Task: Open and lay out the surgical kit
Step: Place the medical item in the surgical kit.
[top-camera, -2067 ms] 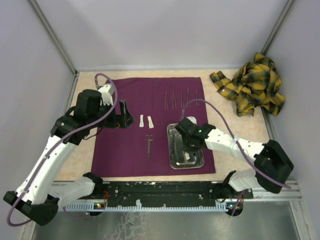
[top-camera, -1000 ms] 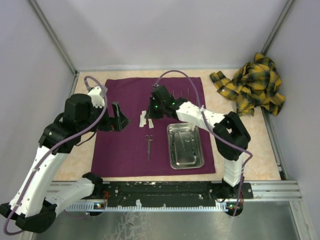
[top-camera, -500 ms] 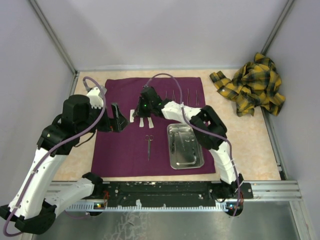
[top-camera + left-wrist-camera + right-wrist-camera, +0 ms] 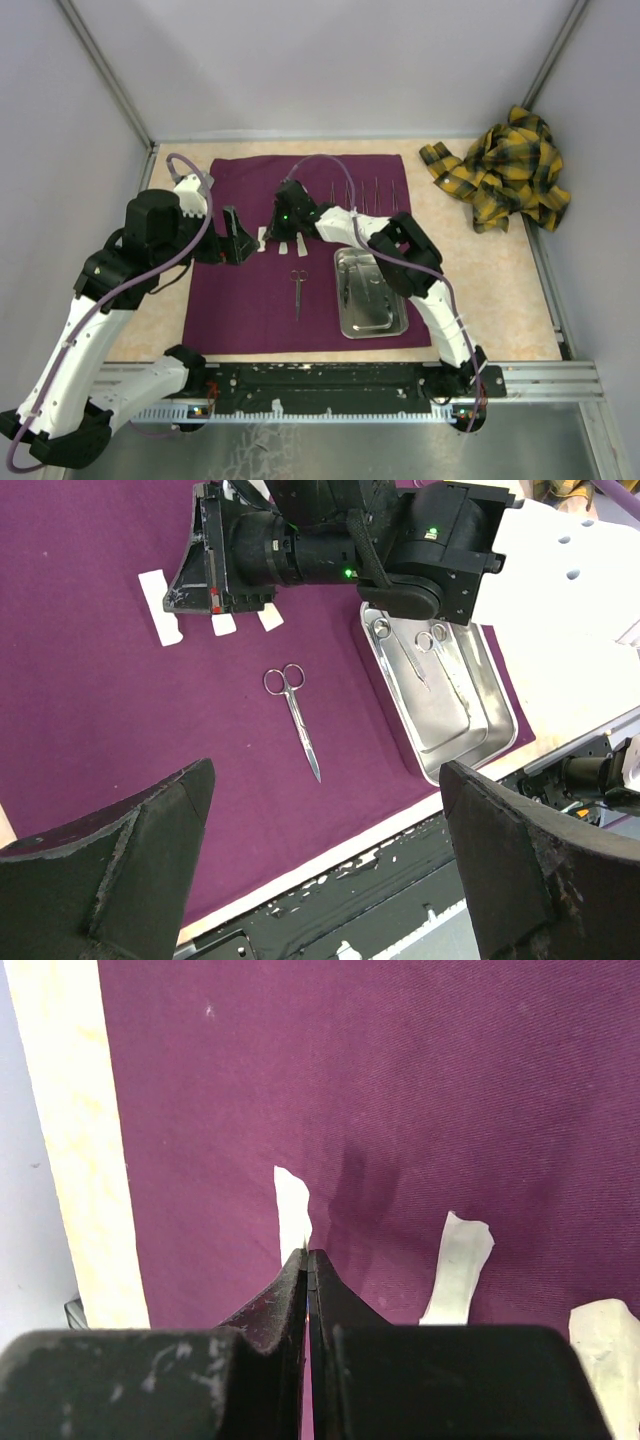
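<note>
We see the right gripper point(image 4: 307, 1257) with its jaws pressed together on the near end of a white strip point(image 4: 291, 1205), low over the purple cloth point(image 4: 450, 1080), which lies spread flat. Two matching white pieces point(image 4: 460, 1265) lie just to its right. The step, we judge, is setting this strip down as third in the row. We would ease it flat, parallel to its neighbours, part the jaws, then lift straight up so nothing drags. The left gripper point(image 4: 328, 772) hangs wide apart and empty above the left part of the cloth, left of the white strips.
</note>
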Robot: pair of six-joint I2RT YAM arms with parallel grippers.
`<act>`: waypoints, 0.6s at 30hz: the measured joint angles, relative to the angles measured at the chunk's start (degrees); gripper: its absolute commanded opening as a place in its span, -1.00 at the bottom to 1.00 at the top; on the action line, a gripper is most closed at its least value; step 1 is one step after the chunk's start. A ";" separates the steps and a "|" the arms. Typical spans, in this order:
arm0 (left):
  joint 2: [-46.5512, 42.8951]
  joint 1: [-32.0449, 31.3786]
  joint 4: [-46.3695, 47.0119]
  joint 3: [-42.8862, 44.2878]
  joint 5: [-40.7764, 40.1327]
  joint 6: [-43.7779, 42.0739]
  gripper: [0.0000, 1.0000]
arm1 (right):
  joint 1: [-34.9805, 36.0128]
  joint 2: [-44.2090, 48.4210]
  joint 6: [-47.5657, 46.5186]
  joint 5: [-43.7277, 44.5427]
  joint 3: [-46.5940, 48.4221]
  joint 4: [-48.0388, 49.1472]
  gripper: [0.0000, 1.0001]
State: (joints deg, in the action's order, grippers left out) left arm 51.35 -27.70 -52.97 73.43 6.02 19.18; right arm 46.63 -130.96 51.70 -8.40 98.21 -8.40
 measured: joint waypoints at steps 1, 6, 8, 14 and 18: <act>0.00 0.00 0.00 0.00 0.00 0.00 0.99 | 0.00 -0.13 0.00 0.07 0.20 -0.15 -1.00; 0.00 0.00 -0.02 0.00 0.00 -0.02 0.99 | -0.04 -0.87 -0.02 0.50 1.62 -0.44 -1.00; 0.02 0.00 -0.02 0.00 -0.02 -0.04 0.99 | -0.07 -1.11 0.00 0.63 1.64 -0.55 -1.00; 0.13 0.00 -0.02 0.00 0.00 -0.15 0.99 | -0.44 -2.45 0.00 0.85 1.64 -1.07 -1.00; 0.31 0.00 -0.02 0.00 -0.02 -0.15 0.99 | -0.63 -2.80 0.33 1.01 1.64 -1.25 -1.00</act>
State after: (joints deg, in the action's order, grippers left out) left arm 51.66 -27.70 -52.99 73.43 6.00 19.03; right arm 46.00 -133.75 52.03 -7.40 99.85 -9.65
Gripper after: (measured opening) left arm 0.997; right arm 0.004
